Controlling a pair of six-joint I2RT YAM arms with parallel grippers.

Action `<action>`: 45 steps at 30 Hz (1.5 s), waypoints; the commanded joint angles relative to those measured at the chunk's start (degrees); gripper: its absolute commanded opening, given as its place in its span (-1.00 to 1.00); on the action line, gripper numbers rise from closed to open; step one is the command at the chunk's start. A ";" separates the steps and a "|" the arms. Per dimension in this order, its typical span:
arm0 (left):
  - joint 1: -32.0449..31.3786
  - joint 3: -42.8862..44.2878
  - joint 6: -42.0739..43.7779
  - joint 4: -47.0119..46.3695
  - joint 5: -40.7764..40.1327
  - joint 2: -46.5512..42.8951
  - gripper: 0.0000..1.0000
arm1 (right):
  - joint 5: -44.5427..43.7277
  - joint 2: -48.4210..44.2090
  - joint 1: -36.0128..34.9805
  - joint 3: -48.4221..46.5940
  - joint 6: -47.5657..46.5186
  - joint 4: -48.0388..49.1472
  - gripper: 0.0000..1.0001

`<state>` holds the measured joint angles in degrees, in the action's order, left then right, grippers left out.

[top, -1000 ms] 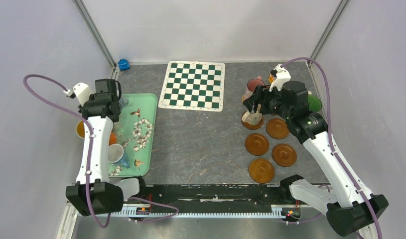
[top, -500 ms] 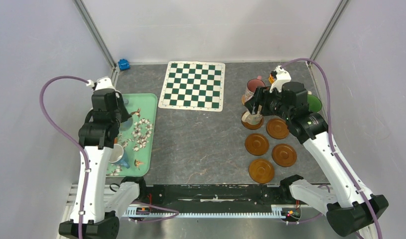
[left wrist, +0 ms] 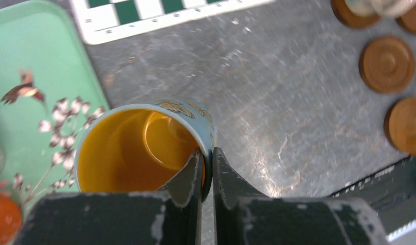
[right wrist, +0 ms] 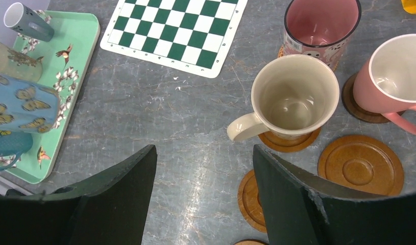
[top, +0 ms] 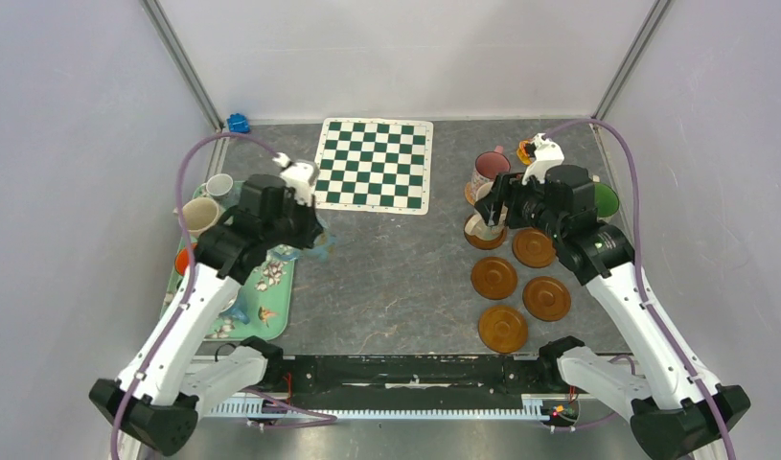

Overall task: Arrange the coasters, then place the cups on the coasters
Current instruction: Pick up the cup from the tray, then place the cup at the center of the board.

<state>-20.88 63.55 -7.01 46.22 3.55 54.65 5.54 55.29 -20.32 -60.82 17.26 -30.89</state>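
Swung off the tray (left wrist: 22, 61) since a second ago, the left gripper (left wrist: 206, 155) now hangs in front of the near left corner of the chequered mat (right wrist: 177, 30). It is pinched narrow on the rim of a blue cup (left wrist: 139, 153), one finger inside and one outside. Only its own wrist view shows the yellow lining; the right wrist view shows butterflies on the outside. The right gripper (right wrist: 203, 158) has barely shifted. It hangs wide, holding nothing, right of the mat, above a cream cup (right wrist: 294, 97) seated on a coaster (right wrist: 290, 141). A pink cup (right wrist: 394, 81) stands just beside that one, and bare coasters (right wrist: 361, 164) lie farther from the mat.
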 commanded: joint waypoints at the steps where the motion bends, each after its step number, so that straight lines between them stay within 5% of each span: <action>1: -9.53 -0.86 6.91 -9.40 -2.66 1.56 -0.96 | -1.40 -1.02 -0.17 1.17 -1.56 1.04 0.43; 15: -35.96 -7.31 5.03 -26.76 -11.61 15.30 -0.96 | -5.19 -2.58 -0.16 3.21 -2.83 0.65 0.43; 25: -42.25 -8.76 3.50 -32.23 -12.43 23.04 -0.91 | -5.19 -2.91 -0.16 3.45 -3.06 0.33 0.43; 32: -42.51 -10.37 2.92 -33.81 -12.27 23.34 -0.57 | -4.98 -3.00 -0.21 3.51 -2.82 0.29 0.43; 40: -42.14 -11.02 1.69 -35.67 -12.59 20.55 0.17 | -3.70 -3.09 -0.16 3.49 -2.28 -0.04 0.43; 45: -36.46 -10.99 -1.31 -35.85 -8.72 16.71 0.41 | -0.19 -2.49 -0.14 4.77 -1.30 0.07 0.32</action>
<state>-61.82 52.40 -4.54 13.91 -7.27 75.88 2.20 53.19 -20.32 -57.10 15.18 -31.33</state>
